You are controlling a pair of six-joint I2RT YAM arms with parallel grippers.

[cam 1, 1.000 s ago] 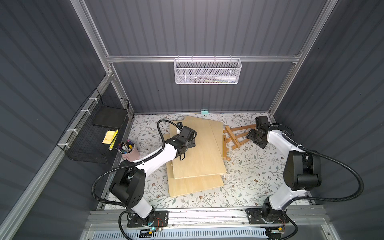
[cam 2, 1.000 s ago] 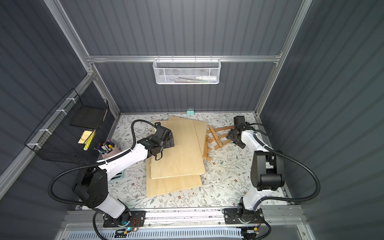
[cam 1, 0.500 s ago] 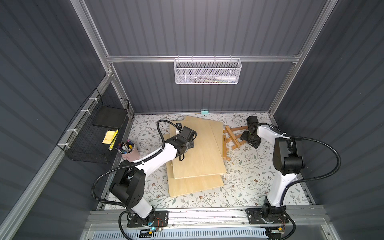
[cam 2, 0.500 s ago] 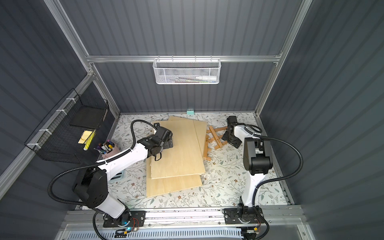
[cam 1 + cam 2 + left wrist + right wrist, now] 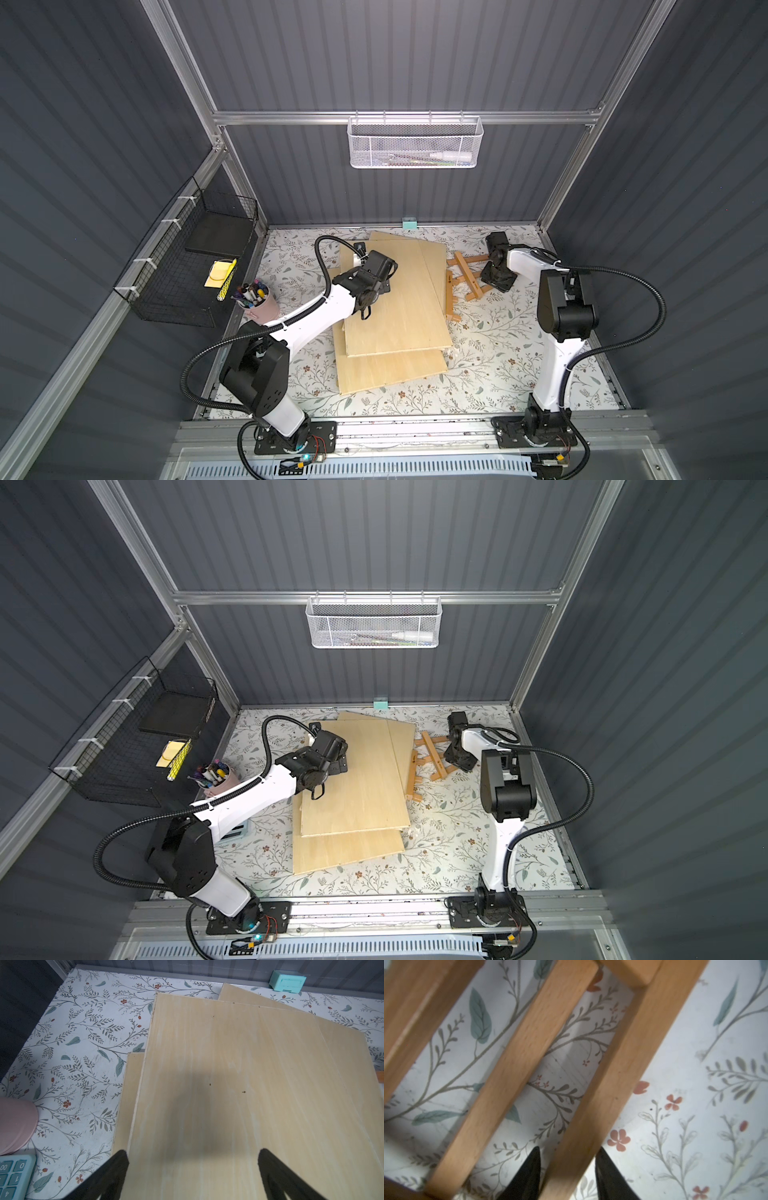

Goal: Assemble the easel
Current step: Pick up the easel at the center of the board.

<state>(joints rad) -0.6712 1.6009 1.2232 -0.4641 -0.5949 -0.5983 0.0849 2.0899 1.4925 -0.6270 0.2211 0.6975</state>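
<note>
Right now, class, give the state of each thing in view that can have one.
easel, lying flat on the table, not set up.
right gripper, jaws astride one easel bar; grip unclear.
left gripper, open, empty, above the boards.
boards, stacked flat, skewed.
pen cup, upright, full.
white mesh basket, hanging, items inside.

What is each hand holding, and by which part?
Nothing in the open left hand. The right hand straddles one easel leg; whether clamped cannot be told.
</note>
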